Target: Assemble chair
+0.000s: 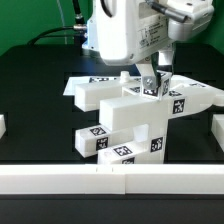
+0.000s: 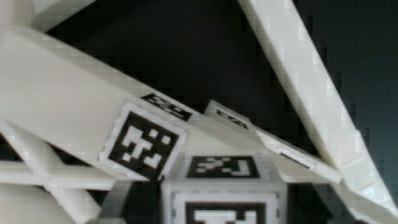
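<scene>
Chair parts [image 1: 118,112]: matte white, blocky, stacked; black-and-white square tags are borne.
Gripper [image 1: 151,80]: fingers are clamped on a tagged block [image 1: 150,90].

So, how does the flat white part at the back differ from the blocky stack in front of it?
The flat part lies low and stretches wide; the blocky stack stands taller and narrower. The stack shows several tags on its front faces; the flat part's visible end shows one. Both are matte white on the black table.
</scene>
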Robot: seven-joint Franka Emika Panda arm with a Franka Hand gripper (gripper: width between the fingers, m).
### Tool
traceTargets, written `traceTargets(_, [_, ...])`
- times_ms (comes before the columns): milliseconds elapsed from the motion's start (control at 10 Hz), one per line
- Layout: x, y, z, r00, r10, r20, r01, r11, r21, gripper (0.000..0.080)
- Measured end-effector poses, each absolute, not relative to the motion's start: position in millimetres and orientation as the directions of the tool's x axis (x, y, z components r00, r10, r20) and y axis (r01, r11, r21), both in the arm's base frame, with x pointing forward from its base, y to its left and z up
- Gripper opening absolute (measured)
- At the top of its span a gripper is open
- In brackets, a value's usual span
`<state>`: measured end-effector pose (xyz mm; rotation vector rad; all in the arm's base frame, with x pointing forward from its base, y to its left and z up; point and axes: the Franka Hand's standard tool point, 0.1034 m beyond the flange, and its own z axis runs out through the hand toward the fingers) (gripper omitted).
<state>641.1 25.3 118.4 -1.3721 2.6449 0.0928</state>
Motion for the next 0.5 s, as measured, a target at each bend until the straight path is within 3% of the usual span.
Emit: traceTargets(500, [642.1, 33.8, 119.1, -0.613, -0.763, -0.205, -0.780, 0.626, 0.004, 0.0288])
